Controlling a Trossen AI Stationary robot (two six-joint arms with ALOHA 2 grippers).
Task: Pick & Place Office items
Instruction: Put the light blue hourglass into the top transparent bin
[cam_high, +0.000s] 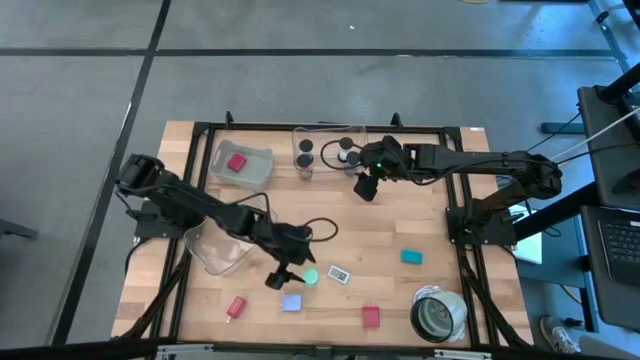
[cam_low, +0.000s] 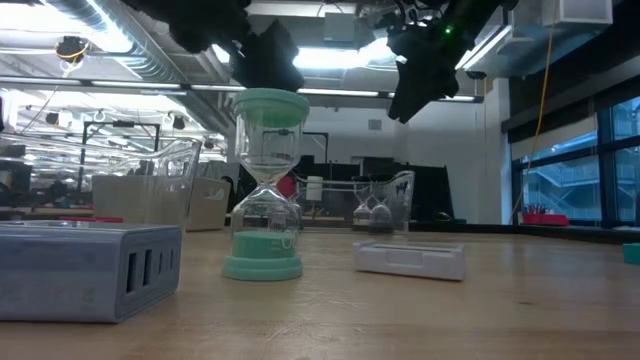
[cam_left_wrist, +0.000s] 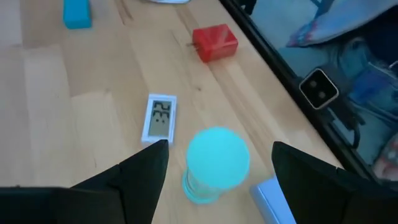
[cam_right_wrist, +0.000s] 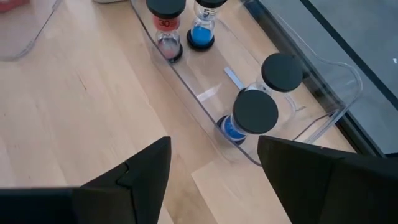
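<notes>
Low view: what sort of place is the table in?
Likely a lab or workshop in an open-plan industrial building: exposed ceiling ducts, strip lights, large windows, and cluttered benches behind the wooden table.

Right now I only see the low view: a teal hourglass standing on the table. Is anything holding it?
Observer: No. The left gripper hangs above the teal hourglass, jaws open, gripping nothing.
Operator: And the other dark claw up top?
Observer: That is the right gripper, open and empty, beside a clear bin holding four black-capped hourglasses.
Operator: Anything else put away?
Observer: A red block lies in a second clear bin.
</notes>
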